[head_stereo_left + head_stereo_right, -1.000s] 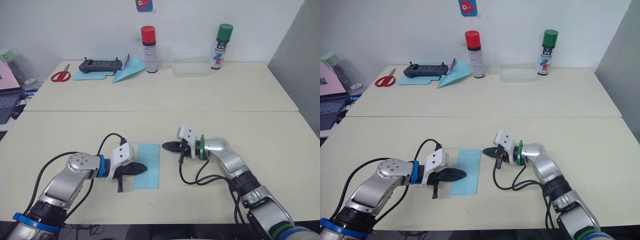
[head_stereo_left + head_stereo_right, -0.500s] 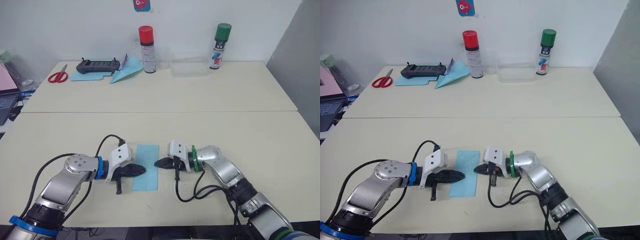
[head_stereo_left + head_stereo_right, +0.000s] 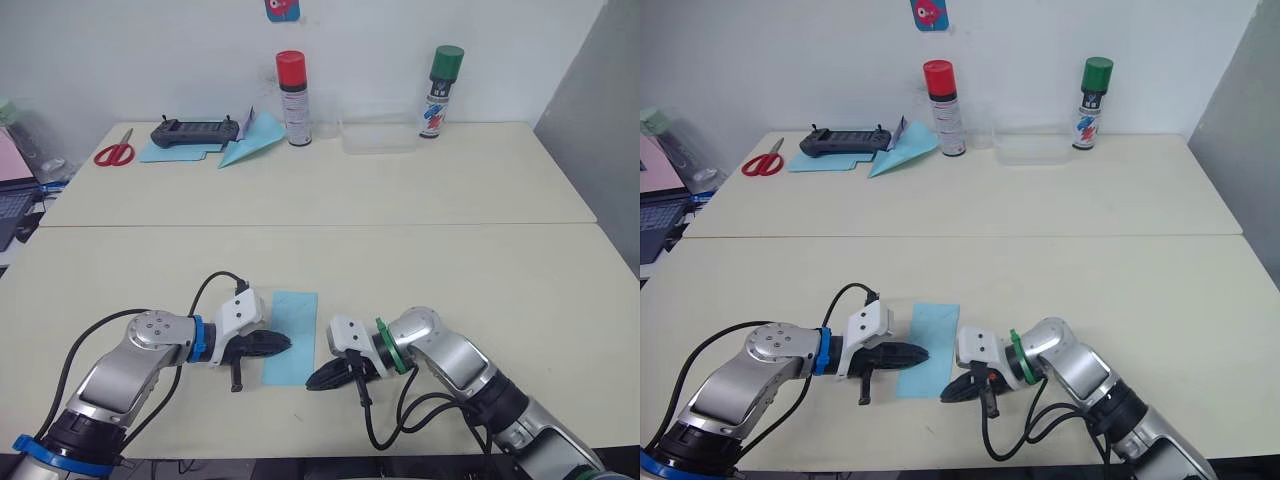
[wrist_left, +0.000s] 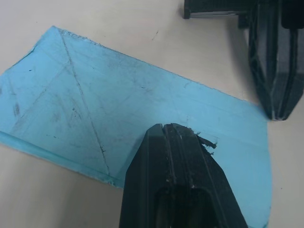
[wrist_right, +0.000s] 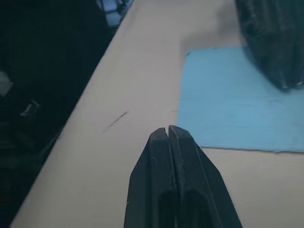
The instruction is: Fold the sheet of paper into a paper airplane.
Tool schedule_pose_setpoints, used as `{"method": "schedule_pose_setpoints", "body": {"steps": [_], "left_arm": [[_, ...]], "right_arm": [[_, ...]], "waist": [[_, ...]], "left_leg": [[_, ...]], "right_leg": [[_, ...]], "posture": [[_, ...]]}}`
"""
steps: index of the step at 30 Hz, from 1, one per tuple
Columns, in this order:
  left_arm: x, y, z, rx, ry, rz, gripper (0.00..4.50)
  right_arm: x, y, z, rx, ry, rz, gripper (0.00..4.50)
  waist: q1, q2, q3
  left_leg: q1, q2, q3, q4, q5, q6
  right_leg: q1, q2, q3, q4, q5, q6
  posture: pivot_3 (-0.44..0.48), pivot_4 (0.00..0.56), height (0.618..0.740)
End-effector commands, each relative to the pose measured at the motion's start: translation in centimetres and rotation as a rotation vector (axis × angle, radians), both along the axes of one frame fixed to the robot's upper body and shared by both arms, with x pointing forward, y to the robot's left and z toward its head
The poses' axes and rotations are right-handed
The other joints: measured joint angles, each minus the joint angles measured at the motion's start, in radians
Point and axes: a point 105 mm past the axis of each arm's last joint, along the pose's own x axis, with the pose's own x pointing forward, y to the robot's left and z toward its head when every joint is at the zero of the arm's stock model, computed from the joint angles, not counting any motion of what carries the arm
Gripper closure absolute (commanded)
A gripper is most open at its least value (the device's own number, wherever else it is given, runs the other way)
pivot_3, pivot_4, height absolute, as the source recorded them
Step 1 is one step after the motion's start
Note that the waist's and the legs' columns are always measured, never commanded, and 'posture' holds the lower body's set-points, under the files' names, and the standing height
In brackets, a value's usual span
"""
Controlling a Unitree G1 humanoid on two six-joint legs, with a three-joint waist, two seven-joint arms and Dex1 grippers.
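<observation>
Sheet of paper (image 3: 290,336): flat on the near table (image 3: 520,280), folded to a narrow rectangle, long axis 12 to 6 o'clock; faint diagonal crease lines visible in the left wrist view.
Left gripper (image 3: 286,342): fingers pressed together, nothing between them; tip lying on the sheet's middle, pointing toward 3 o'clock, seemingly pinning it.
Right gripper (image 3: 311,383): fingers closed together, empty; tip on bare table just off the sheet's near corner at about 5 o'clock, not touching the paper as far as visible.
Progress: early. Done, judging by shape: a lengthwise fold plus old nose creases. Left: nose corner folds, wing folds, final pointed wedge. No airplane form yet.
Next step (judgement): likely getting the right tip under the near corner to lift a flap while the left holds.
Risk: thin paper sliding or crumpling instead of lifting.
Far table, 11 o'clock: scissors (image 3: 115,151), finished blue dart (image 3: 250,143), red-capped spray can (image 3: 291,85).
</observation>
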Motion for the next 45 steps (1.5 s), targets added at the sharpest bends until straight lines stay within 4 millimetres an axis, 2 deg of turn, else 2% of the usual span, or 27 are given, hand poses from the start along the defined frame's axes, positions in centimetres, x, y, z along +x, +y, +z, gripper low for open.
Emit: {"method": "schedule_pose_setpoints", "body": {"steps": [1, 5, 9, 13, 18, 21, 23, 25, 27, 30, 34, 38, 45], "left_arm": [[-0.1, 1.2, -1.9, 0.055, 0.063, 0.073, 4.5], [0.4, 0.8, -1.7, 0.031, 0.049, 0.085, 4.5], [0.8, 0.8, -1.7, 0.018, 0.044, 0.098, 4.5], [1.2, 0.5, -1.7, -0.008, 0.028, 0.11, 4.5], [2.1, 0.2, -1.3, -0.028, 0.004, 0.12, 4.5], [3.0, 0.4, 0.0, -0.06, -0.018, 0.137, 4.5], [3.5, 0.6, 1.0, -0.089, -0.026, 0.152, 4.5], [4.2, 2.4, 3.3, -0.134, -0.02, 0.195, 4.5], [4.4, 4.1, 3.8, -0.112, -0.026, 0.228, 4.5], [3.8, 4.6, 3.3, -0.101, -0.006, 0.235, 4.5], [3.1, 2.6, 3.0, -0.145, 0.011, 0.195, 4.5], [2.8, 1.5, 3.1, -0.165, 0.022, 0.176, 4.5], [2.3, 2.2, 1.2, -0.071, 0.038, 0.167, 4.5]], "right_arm": [[-1.7, -1.9, -3.0, -0.128, 0.156, 0.017, 4.45], [1.0, -2.2, -0.9, -0.059, 0.077, -0.074, 4.45], [2.5, -3.0, 2.0, -0.014, -0.003, -0.105, 4.45], [5.0, -1.5, 3.4, 0.078, -0.092, -0.241, 4.45], [6.4, 0.0, 1.7, 0.059, -0.144, -0.311, 4.45], [6.5, 0.0, -0.1, -0.005, -0.196, -0.287, 4.45], [6.4, -0.2, -0.5, -0.02, -0.198, -0.279, 4.45], [6.5, -0.7, -0.9, -0.031, -0.19, -0.281, 4.45], [6.7, -1.0, -1.0, -0.031, -0.193, -0.288, 4.45], [6.9, -1.1, -1.0, -0.026, -0.197, -0.295, 4.45], [7.2, -1.2, -0.7, -0.021, -0.197, -0.299, 4.45], [7.4, -1.3, -0.7, -0.023, -0.194, -0.304, 4.45], [7.5, -1.5, -0.3, -0.025, -0.197, -0.3, 4.45]], "waist": [[0.001, -0.001, -0.001], [0.008, -0.003, -0.002], [0.023, -0.004, 0.0], [0.024, -0.004, 0.0], [0.033, -0.002, 0.002], [0.036, -0.003, 0.002], [0.031, -0.003, 0.002], [0.024, -0.004, 0.003], [0.022, -0.004, 0.003], [0.022, -0.004, 0.003], [0.024, -0.004, 0.003], [0.026, -0.005, 0.003], [0.025, -0.004, 0.004]], "left_leg": [[0.0, 0.0, 0.0, 0.0, 0.0, 0.0], [0.0, -0.002, 0.0, 0.0, 0.0, 0.0], [-0.001, -0.002, 0.0, 0.002, 0.0, 0.0], [-0.001, -0.002, 0.0, 0.002, 0.0, 0.0], [-0.002, -0.003, -0.001, 0.002, 0.0, 0.0], [-0.002, -0.004, -0.001, 0.003, 0.0, 0.0], [-0.001, -0.003, -0.001, 0.003, 0.0, 0.0], [-0.001, -0.002, -0.001, 0.003, 0.0, 0.0], [-0.002, -0.002, -0.002, 0.003, 0.0, 0.0], [-0.003, -0.002, -0.002, 0.001, 0.0, 0.0], [-0.003, -0.002, -0.002, 0.001, 0.0, -0.001], [-0.002, -0.002, -0.003, 0.002, 0.001, -0.002], [-0.002, -0.002, -0.002, 0.001, 0.001, -0.002]], "right_leg": [[0.0, 0.0, 0.0, 0.0, 0.0, 0.0], [0.0, -0.002, 0.0, 0.0, 0.0, 0.001], [0.0, -0.003, 0.0, 0.0, 0.0, 0.001], [0.0, -0.003, 0.0, 0.0, 0.0, 0.001], [0.0, -0.003, -0.001, 0.001, 0.001, 0.002], [0.0, -0.003, -0.001, 0.0, 0.001, 0.003], [0.0, -0.003, -0.001, 0.0, 0.002, 0.003], [0.0, -0.002, -0.002, 0.001, 0.002, 0.003], [-0.002, -0.002, -0.003, 0.002, 0.002, 0.003], [-0.002, -0.002, -0.003, 0.0, 0.001, 0.002], [-0.001, -0.003, -0.003, 0.0, 0.001, 0.002], [-0.001, -0.003, -0.003, 0.001, 0.002, 0.002], [-0.001, -0.003, -0.003, 0.001, 0.002, 0.002]], "posture": [[0.0, 0.15, 0.74], [0.0, 0.15, 0.74], [0.0, 0.15, 0.74], [0.0, 0.15, 0.74], [0.0, 0.15, 0.74], [0.0, 0.15, 0.74], [0.0, 0.15, 0.74], [0.0, 0.15, 0.74], [0.0, 0.15, 0.74], [0.0, 0.15, 0.74], [0.0, 0.15, 0.74], [0.0, 0.15, 0.74], [0.0, 0.15, 0.74]]}}
